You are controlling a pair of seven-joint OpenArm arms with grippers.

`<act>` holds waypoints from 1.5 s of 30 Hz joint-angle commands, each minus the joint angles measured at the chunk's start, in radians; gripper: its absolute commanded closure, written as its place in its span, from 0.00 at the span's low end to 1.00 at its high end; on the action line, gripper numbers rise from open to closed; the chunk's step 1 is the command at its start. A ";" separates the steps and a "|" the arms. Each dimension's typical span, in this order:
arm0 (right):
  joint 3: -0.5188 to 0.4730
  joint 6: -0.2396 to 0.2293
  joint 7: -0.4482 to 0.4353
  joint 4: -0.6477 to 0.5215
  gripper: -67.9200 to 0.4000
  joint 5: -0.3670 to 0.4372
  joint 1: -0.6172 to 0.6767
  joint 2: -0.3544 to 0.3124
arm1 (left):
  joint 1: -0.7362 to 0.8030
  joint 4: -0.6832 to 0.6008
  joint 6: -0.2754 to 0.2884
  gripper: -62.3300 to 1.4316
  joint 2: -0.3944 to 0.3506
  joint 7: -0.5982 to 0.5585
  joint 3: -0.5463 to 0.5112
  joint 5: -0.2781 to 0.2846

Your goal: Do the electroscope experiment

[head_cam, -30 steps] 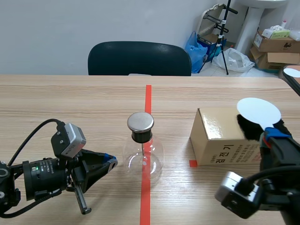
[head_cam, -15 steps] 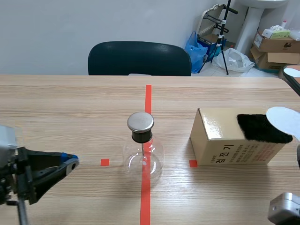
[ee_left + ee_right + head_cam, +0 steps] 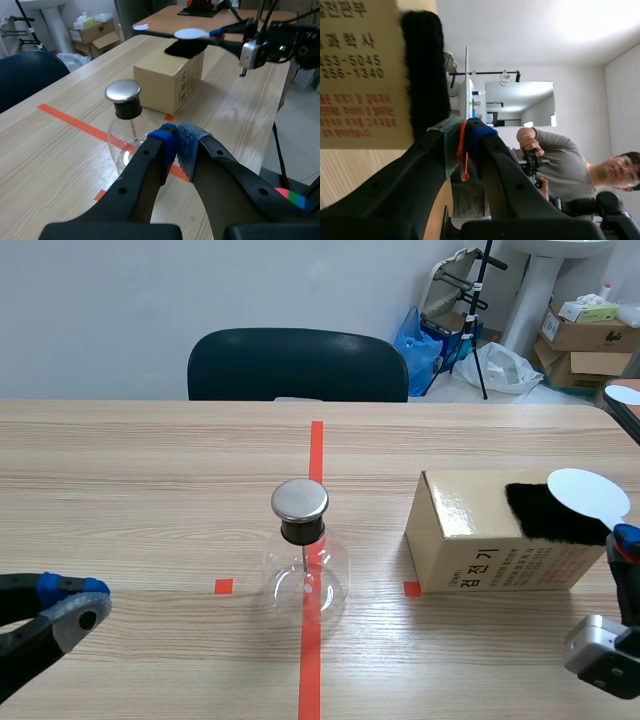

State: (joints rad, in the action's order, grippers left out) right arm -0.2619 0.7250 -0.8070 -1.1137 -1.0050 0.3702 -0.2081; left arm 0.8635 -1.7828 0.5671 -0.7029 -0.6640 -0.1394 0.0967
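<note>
A long pale wooden surface [image 3: 150, 490] fills the room in front of me, with a dark padded chair [image 3: 297, 365] pushed up to its far side. On the right half sits a tan cardboard box with red print [image 3: 480, 550], and a strip of black fur [image 3: 550, 512] lies across the right end of its top.

To the left of the box and clear of it stands the round glass flask with a black neck and a flat metal cap [image 3: 305, 575]. It is upright on the orange-red tape line that runs down the middle. A thin rod hangs down inside the glass.

A flat white disc on a thin orange-red handle [image 3: 588, 495] hangs just over the fur. I cannot tell whether the two touch. The right pincer [image 3: 464, 145] is clamped on the disc's handle, its pads pressed against either side, and it comes in low at the right edge beside the box.

The left pincer [image 3: 177, 145] is closed on nothing, its blue pads meeting tip to tip. It is raised high at the near left, well apart from the flask, which lies ahead of it.
</note>
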 commanded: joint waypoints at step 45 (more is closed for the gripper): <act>0.095 0.047 0.345 0.039 0.98 -0.040 0.020 0.066 | 0.047 -0.113 0.128 0.00 0.107 0.077 -0.033 0.011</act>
State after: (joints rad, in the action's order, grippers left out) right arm -0.1600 0.7403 -0.4339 -1.0668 -1.0386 0.3801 -0.1223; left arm 0.9165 -1.8877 0.6903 -0.5987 -0.5728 -0.1772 0.0940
